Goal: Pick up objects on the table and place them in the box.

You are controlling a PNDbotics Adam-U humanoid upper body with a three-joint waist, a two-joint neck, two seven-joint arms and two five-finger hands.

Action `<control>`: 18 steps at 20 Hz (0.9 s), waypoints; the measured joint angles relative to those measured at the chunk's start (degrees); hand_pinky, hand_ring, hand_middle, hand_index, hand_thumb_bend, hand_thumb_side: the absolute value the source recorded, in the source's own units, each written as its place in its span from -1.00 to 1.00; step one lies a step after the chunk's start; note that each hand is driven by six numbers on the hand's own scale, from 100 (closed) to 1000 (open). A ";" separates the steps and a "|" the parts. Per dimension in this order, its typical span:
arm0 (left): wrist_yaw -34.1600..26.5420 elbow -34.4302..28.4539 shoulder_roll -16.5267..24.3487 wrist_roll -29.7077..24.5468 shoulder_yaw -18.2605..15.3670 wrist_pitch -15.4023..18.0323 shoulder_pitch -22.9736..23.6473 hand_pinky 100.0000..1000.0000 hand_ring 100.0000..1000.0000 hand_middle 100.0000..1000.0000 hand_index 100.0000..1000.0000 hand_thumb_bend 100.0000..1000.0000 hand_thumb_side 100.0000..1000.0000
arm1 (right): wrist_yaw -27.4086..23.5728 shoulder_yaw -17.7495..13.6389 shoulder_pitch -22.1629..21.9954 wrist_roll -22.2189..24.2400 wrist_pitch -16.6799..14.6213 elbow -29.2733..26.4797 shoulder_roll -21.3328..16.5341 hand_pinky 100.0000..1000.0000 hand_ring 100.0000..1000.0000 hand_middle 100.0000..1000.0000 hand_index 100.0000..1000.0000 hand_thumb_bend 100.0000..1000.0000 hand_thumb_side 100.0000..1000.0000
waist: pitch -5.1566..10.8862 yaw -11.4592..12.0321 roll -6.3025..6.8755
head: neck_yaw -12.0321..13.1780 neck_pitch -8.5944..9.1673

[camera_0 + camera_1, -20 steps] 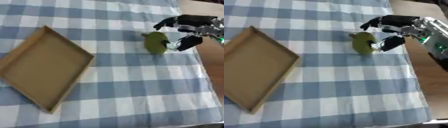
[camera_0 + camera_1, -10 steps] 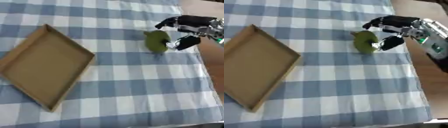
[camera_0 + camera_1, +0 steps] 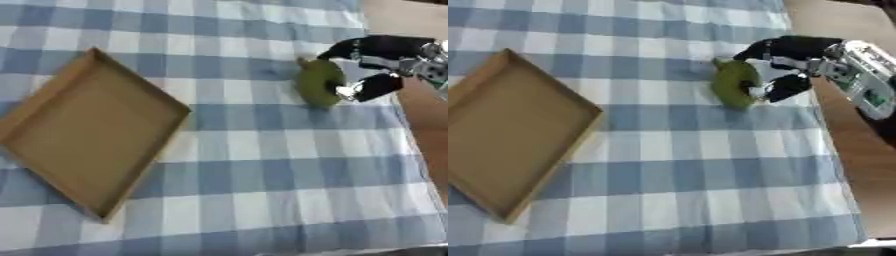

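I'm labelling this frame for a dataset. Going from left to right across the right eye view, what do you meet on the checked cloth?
Cardboard box → green object → right robot hand, its fingers curled round the green object's right side.

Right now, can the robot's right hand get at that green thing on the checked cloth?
Probably yes: the right hand is already beside the green object, fingers curved around its right side, with nothing between them.

One green object (image 3: 318, 88), one cardboard box (image 3: 83, 127), one checked cloth (image 3: 262, 170) on the desk, one robot hand (image 3: 785, 62) in view.
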State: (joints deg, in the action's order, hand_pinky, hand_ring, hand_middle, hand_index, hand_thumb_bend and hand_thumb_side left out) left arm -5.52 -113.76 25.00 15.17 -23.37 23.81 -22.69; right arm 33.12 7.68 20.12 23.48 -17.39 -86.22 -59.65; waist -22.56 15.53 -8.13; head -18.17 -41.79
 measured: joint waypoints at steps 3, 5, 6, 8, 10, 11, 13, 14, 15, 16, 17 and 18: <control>0.00 0.00 0.00 -0.13 0.00 -0.04 0.00 0.42 0.40 0.46 0.34 -0.17 -0.18 | -0.75 -0.06 0.02 0.44 -0.22 0.08 0.00 0.87 0.90 0.48 0.64 -1.00 0.34 | 0.00 0.00 -0.01 | 0.12 -0.06; 0.00 0.00 0.00 -0.16 0.00 -0.03 -0.01 0.42 0.40 0.46 0.34 -0.17 -0.18 | -1.85 -0.25 0.04 0.63 -0.03 0.08 0.00 0.85 0.87 0.37 0.56 -1.00 0.25 | 0.00 0.00 -0.01 | 0.19 -0.26; 0.00 0.00 0.00 -0.18 0.00 -0.02 -0.01 0.42 0.40 0.46 0.34 -0.17 -0.18 | -2.57 -0.32 0.07 0.67 0.17 0.11 0.00 0.84 0.86 0.35 0.54 -1.00 0.22 | 0.00 0.00 -0.03 | 0.22 -0.39; 0.00 0.00 0.00 -0.19 0.00 -0.01 -0.01 0.41 0.39 0.45 0.33 -0.17 -0.18 | -3.96 -0.59 0.27 0.65 0.62 0.28 0.00 0.83 0.84 0.26 0.47 -1.00 0.12 | 0.00 0.00 -0.07 | 0.25 -0.49; 0.00 0.00 0.00 -0.22 0.00 0.00 -0.01 0.41 0.39 0.45 0.33 -0.17 -0.18 | -4.77 -0.71 0.53 0.41 1.03 0.57 0.00 0.82 0.81 0.13 0.36 -1.00 0.03 | 0.00 0.00 -0.08 | 0.37 -0.50; 0.00 0.00 0.00 -0.24 0.00 0.01 -0.01 0.41 0.39 0.45 0.33 -0.17 -0.18 | -5.05 -0.81 0.53 0.29 1.14 0.76 0.00 0.82 0.81 0.12 0.34 -1.00 0.02 | 0.00 0.01 -0.09 | 0.42 -0.51; 0.00 0.00 0.00 -0.28 0.01 0.03 -0.01 0.41 0.39 0.45 0.32 -0.17 -0.19 | -5.39 -1.01 0.57 0.04 1.23 1.01 0.00 0.81 0.80 0.06 0.25 -1.00 -0.07 | 0.00 0.04 -0.10 | 0.45 -0.52; 0.00 0.00 0.00 -0.29 0.01 0.03 -0.02 0.41 0.39 0.45 0.32 -0.17 -0.19 | -5.49 -1.10 0.59 -0.11 1.20 1.19 0.00 0.80 0.79 0.06 0.23 -1.00 -0.12 | 0.00 0.07 -0.11 | 0.45 -0.53; 0.00 0.00 0.00 -0.29 0.01 0.02 -0.02 0.41 0.39 0.45 0.32 -0.17 -0.19 | -5.54 -1.22 0.64 -0.28 1.18 1.38 0.00 0.80 0.79 0.06 0.21 -1.00 -0.20 | 0.00 0.07 -0.11 | 0.46 -0.54; 0.00 0.00 0.00 -0.30 0.01 0.02 -0.02 0.41 0.39 0.45 0.32 -0.17 -0.18 | -5.57 -1.32 0.74 -0.46 1.16 1.54 0.00 0.80 0.79 0.05 0.19 -1.00 -0.31 | 0.00 0.08 -0.11 | 0.46 -0.54; 0.00 0.00 0.00 -0.31 0.01 0.01 -0.02 0.41 0.39 0.45 0.32 -0.17 -0.18 | -5.61 -1.33 0.81 -0.64 1.12 1.67 0.00 0.79 0.78 0.04 0.18 -1.00 -0.44 | 0.00 0.08 -0.11 | 0.46 -0.54; 0.00 0.00 0.00 -0.33 0.01 -0.01 -0.02 0.41 0.39 0.45 0.32 -0.17 -0.18 | -5.71 -1.35 0.82 -0.81 1.13 1.80 0.00 0.78 0.77 0.02 0.17 -1.00 -0.56 | 0.00 0.09 -0.12 | 0.46 -0.54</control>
State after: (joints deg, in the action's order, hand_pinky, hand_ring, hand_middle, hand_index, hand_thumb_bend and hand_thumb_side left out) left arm -5.53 -113.76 24.99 14.84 -23.36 23.81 -22.71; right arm 27.42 6.33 20.94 22.67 -16.26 -84.42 -59.64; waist -22.56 15.62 -8.26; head -17.71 -42.33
